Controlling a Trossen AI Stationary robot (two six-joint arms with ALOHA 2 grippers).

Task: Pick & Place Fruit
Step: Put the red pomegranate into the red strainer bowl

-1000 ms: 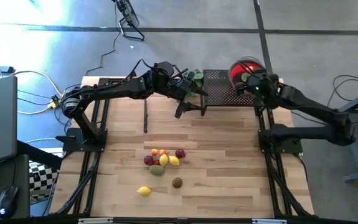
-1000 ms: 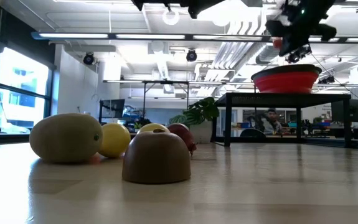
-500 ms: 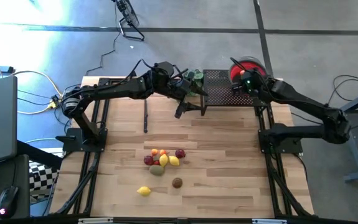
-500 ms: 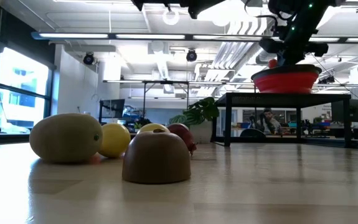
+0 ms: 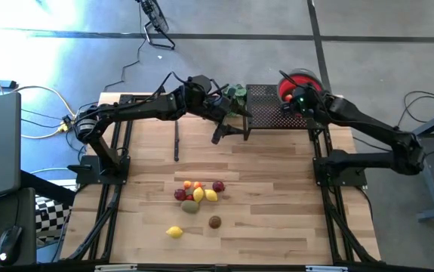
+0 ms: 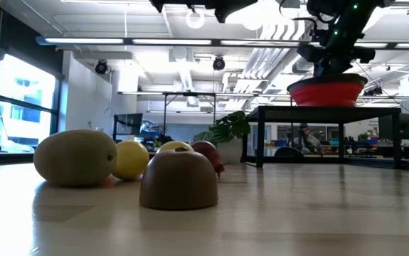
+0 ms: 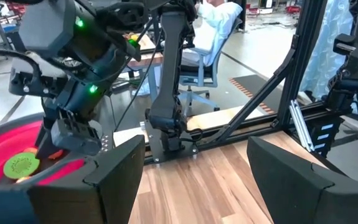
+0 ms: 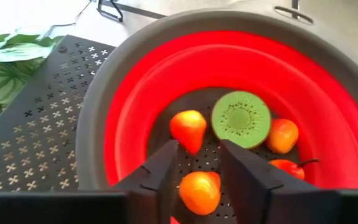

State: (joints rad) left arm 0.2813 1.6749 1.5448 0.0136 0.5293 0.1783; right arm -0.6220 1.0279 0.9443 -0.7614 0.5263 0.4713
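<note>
The left arm stretches along the table's far edge, its tool wide open and empty beside the black stand. The right arm bends over the red bowl at the far right corner, its tool partly open around an orange fruit inside. More fruit clusters near the table's front middle.

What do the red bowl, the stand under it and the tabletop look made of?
Red bowl: likely silicone, matte red wall on a grey rim, perforated base. Stand: probably black metal, punched with cross-shaped holes. Tabletop: wood, pale planks with visible grain and seams.
</note>
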